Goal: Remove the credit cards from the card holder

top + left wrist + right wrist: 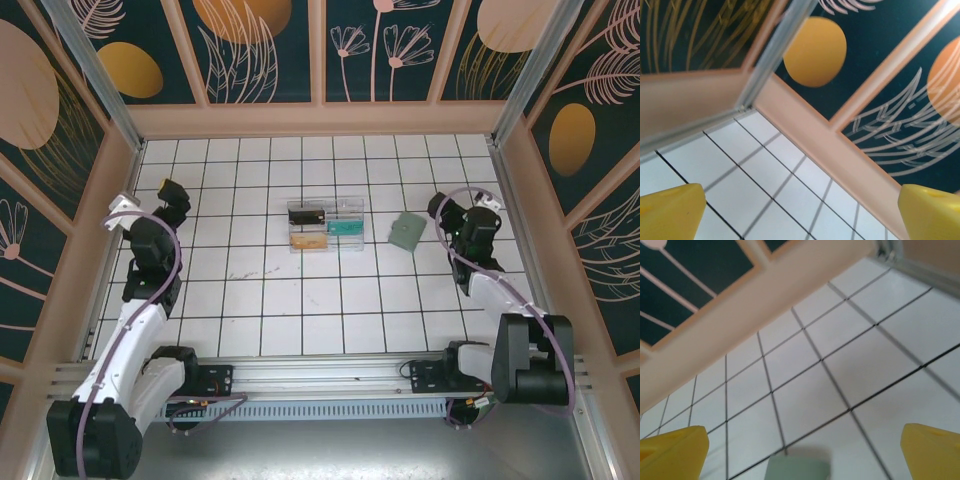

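The card holder (pixel 407 231) is a small grey-green wallet lying folded shut on the white tiled table, right of centre. Its top edge shows at the bottom of the right wrist view as the card holder (pixel 797 470). The credit cards are in the clear tray left of it. My right gripper (pixel 447 210) hovers just right of the holder, apart from it. Its yellow fingers (pixel 675 450) stand wide open with nothing between them. My left gripper (pixel 172 195) is far off at the table's left side, also open, and its yellow fingers (pixel 672 210) frame bare tiles near the back left corner.
A clear compartmented tray (pixel 352 207) sits at the table's centre, left of the holder, with a dark, a teal and a tan flat piece in its compartments. Peach wall panels (pixel 320 118) enclose the table at the back and both sides.
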`<act>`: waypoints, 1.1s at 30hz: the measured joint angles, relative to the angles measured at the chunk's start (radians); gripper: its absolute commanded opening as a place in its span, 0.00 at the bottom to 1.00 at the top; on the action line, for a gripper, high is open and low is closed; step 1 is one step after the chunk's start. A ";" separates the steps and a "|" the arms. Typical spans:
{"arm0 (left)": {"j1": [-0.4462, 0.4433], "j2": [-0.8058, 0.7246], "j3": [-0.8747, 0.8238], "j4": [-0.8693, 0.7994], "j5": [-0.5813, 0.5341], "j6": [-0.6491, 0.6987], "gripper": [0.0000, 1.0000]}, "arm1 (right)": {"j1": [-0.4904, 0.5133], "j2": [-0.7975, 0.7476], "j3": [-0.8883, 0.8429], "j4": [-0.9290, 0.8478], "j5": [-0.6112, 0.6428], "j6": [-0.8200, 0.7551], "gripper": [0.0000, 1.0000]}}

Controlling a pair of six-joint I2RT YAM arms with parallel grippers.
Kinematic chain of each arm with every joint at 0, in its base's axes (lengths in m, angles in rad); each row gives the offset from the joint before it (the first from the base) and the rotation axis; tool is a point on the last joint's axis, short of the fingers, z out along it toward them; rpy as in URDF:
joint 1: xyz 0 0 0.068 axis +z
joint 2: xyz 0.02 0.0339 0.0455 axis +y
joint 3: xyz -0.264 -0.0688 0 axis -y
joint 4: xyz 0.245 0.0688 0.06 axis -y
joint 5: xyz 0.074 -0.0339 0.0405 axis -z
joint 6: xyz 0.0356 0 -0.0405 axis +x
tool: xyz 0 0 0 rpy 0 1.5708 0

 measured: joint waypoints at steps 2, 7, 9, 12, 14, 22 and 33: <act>0.000 -0.003 -0.010 -0.035 0.061 -0.024 0.98 | 0.024 0.032 0.037 -0.051 -0.022 0.013 0.99; -0.045 0.041 -0.029 -0.111 0.178 -0.056 0.99 | 0.112 0.183 0.172 -0.180 -0.036 0.015 0.99; -0.109 0.056 -0.033 -0.136 0.195 -0.055 0.99 | 0.137 0.263 0.240 -0.238 -0.035 0.014 0.98; -0.170 0.060 -0.035 -0.153 0.217 -0.056 0.99 | 0.151 0.360 0.321 -0.303 -0.029 0.013 0.95; -0.179 0.059 -0.040 -0.158 0.224 -0.056 0.99 | 0.153 0.410 0.359 -0.340 -0.024 0.010 0.92; -0.180 0.021 -0.059 -0.188 0.231 -0.059 0.99 | 0.166 0.542 0.433 -0.457 0.023 0.004 0.89; -0.180 0.029 -0.062 -0.196 0.231 -0.059 0.99 | 0.228 0.613 0.503 -0.520 0.118 -0.042 0.67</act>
